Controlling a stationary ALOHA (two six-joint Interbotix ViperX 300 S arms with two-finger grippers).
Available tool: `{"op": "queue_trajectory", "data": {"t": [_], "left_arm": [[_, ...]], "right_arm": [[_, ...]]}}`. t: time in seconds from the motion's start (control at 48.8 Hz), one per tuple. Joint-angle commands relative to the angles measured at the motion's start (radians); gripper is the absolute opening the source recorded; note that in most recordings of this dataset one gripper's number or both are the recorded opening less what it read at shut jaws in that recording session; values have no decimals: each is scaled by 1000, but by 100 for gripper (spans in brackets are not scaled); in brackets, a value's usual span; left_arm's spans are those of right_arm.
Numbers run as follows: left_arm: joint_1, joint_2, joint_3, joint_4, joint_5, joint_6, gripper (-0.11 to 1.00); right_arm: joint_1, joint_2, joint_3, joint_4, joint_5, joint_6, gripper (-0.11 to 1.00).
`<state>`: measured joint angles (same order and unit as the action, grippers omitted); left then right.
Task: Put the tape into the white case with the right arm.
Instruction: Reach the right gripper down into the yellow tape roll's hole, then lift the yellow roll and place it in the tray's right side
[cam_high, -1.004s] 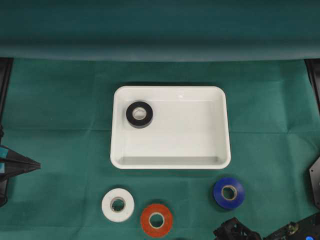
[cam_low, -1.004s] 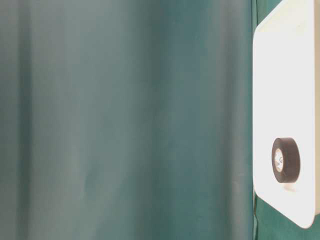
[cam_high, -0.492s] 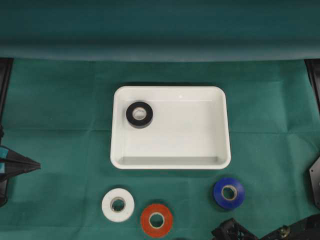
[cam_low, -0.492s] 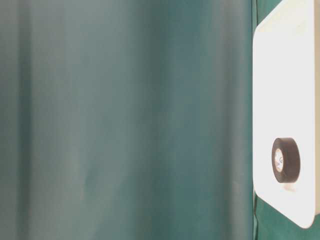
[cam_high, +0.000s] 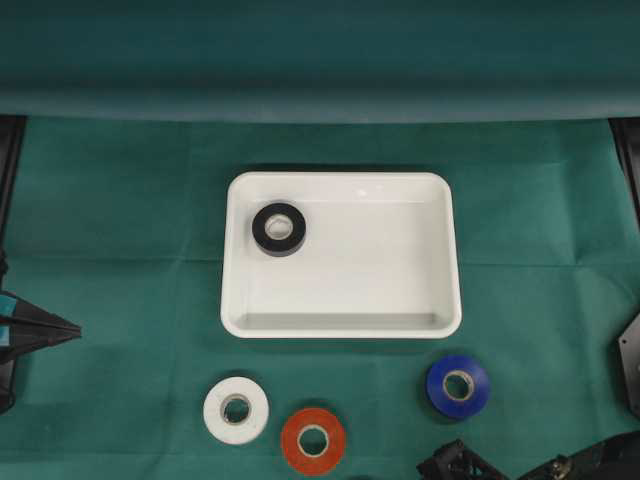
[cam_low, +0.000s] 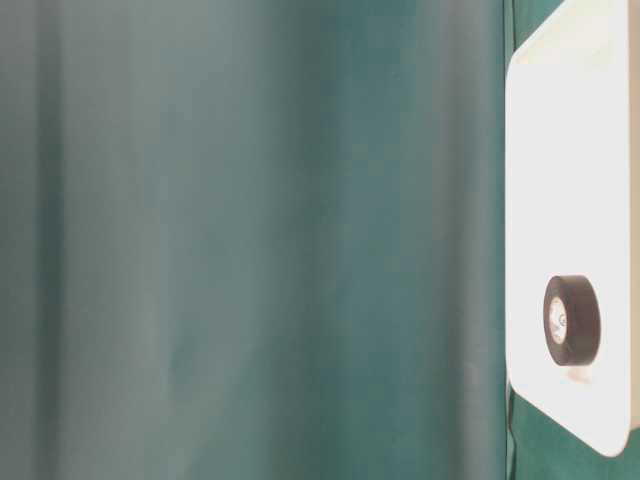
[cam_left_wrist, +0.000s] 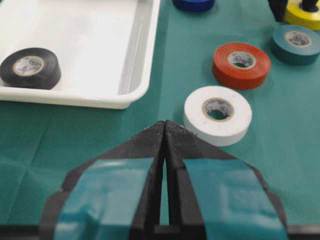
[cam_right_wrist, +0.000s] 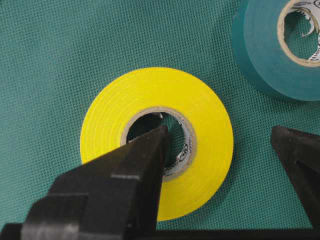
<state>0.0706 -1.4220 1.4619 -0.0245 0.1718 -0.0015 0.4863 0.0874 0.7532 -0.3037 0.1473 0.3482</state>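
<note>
In the right wrist view a yellow tape (cam_right_wrist: 150, 95) lies flat on the green cloth. My right gripper (cam_right_wrist: 219, 131) is open astride its right wall. The left finger reaches into the core hole. The right finger stands off the roll's outer side, with cloth showing between them. The white case (cam_high: 340, 325) sits mid-table and holds a black tape (cam_high: 279, 229) at its far left. Only part of the right arm (cam_high: 455, 465) shows at the bottom edge of the overhead view. My left gripper (cam_left_wrist: 165, 124) is shut on nothing, at the table's left.
A teal tape (cam_right_wrist: 260, 55) lies just beyond the yellow one. In front of the case lie a white tape (cam_high: 236, 409), a red tape (cam_high: 313, 440) and a blue tape (cam_high: 458, 385). A green backdrop rises behind the table.
The right arm's parts at the overhead view's bottom edge have slid a little lower and to the left. The tapes, the case and the left gripper have not moved.
</note>
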Motion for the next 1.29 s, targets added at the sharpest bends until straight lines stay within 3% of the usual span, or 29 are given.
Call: {"op": "queue_trajectory", "data": {"t": [0.0,0.143,0.246,0.697,1.004,1.271], "left_arm": [[2,9,-9,0,-9,0,0],[2,9,-9,0,-9,0,0],[2,9,-9,0,-9,0,0],[2,9,-9,0,-9,0,0],[2,9,-9,0,-9,0,0],[2,9,-9,0,-9,0,0]], "right_arm": [[5,-8,-9,0,0,-2,53],[3,-9,-11,3,18,-2,16],[5,-9,-26,3,46,-2,1],[5,-14,-58,6,94,0,1],[12,-112,-132,11,281,0,1],[11,-115,-144,8,291,0,1]]}}
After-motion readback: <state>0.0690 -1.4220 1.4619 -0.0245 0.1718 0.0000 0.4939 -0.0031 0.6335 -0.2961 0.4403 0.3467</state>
